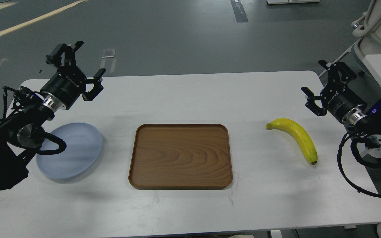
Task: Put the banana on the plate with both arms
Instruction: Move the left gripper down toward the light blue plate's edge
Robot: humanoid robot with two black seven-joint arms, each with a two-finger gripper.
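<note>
The yellow banana lies on the white table at the right, its dark tip toward me. A pale blue plate rests at the left, partly hidden by my left arm. My left gripper hovers open above the table's far left edge, beyond the plate, with nothing in it. Held above the table's far right edge, my right gripper is open and empty, beyond and to the right of the banana.
A rectangular brown wood-grain tray with nothing in it sits in the middle of the table, between plate and banana. White equipment stands off the far right corner. Grey floor lies beyond the table.
</note>
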